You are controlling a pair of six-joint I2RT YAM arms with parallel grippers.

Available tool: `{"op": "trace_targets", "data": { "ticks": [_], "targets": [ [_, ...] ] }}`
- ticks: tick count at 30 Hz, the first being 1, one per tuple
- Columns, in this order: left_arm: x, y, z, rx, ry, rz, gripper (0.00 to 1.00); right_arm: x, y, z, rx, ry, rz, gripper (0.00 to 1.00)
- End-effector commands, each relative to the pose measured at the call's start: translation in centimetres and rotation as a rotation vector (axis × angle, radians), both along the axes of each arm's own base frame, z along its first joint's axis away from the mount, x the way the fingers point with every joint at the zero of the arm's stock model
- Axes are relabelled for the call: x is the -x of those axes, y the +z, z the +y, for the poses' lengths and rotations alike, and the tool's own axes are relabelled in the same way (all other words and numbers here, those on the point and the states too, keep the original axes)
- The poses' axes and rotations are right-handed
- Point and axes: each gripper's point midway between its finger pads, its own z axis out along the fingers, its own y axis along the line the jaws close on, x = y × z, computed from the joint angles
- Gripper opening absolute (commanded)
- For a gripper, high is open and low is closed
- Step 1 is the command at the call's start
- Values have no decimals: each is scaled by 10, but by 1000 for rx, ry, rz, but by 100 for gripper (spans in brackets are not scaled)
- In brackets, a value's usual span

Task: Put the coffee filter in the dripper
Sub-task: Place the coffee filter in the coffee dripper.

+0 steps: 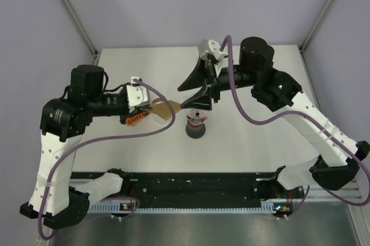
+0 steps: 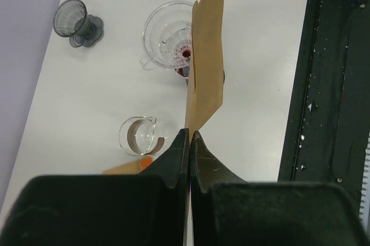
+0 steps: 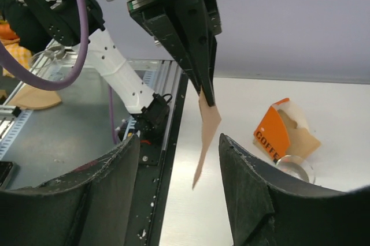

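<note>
The left gripper (image 2: 189, 136) has its jaws pressed together on one corner of the brown coffee filter (image 2: 208, 67), which it holds flat and folded in the air over the table (image 1: 150, 142). Seen from above, the filter is just beside the dripper (image 1: 195, 126) on its left and not inside it.

The dripper is a clear glass cone standing upright on the white table; some red shows through its middle. The right gripper (image 1: 193, 91) hangs close by on the far side, its jaws spread wide and holding nothing – the filter hangs in front of the gap between them.

On the table lie also an orange packet (image 3: 272, 136) with brown filters in it, a small glass cup (image 2: 137, 135) just beside it, and a grey funnel (image 2: 75, 21) further off.
</note>
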Motion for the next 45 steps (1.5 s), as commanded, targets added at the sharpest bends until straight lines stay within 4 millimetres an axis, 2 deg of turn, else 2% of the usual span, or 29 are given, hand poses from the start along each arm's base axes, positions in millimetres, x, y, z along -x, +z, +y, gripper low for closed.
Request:
{"op": "trace_targets", "data": {
  "ticks": [1, 6, 15, 19, 30, 32, 34, 40, 42, 45],
  "targets": [
    [8, 0, 5, -33, -23, -23, 0, 14, 2, 8, 30, 34, -20, 55],
    [8, 1, 4, -27, -28, -26, 0, -6, -8, 18, 71, -57, -2, 44],
    [9, 1, 3, -24, -30, -16, 0, 0, -8, 31, 76, -13, 11, 36],
    [9, 1, 3, -23, -31, -18, 0, 1, -12, 35, 88, 4, 26, 28],
    [8, 0, 3, -25, -27, -11, 0, 3, -18, 40, 101, 26, 45, 21],
    [8, 0, 3, -27, -28, -10, 0, 3, -18, 41, 103, 26, 46, 15],
    [8, -1, 3, -27, -26, -9, 0, 2, -20, 41, 106, 22, 46, 2],
    [8, -4, 5, -45, -28, -9, 0, 3, -15, 38, 97, 16, 36, 0],
    [9, -6, 6, -49, -26, -9, 0, 3, -14, 37, 96, 9, 36, 10],
    [9, -6, 5, -51, -29, -6, 0, 3, -12, 37, 93, 9, 36, 13]
  ]
}}
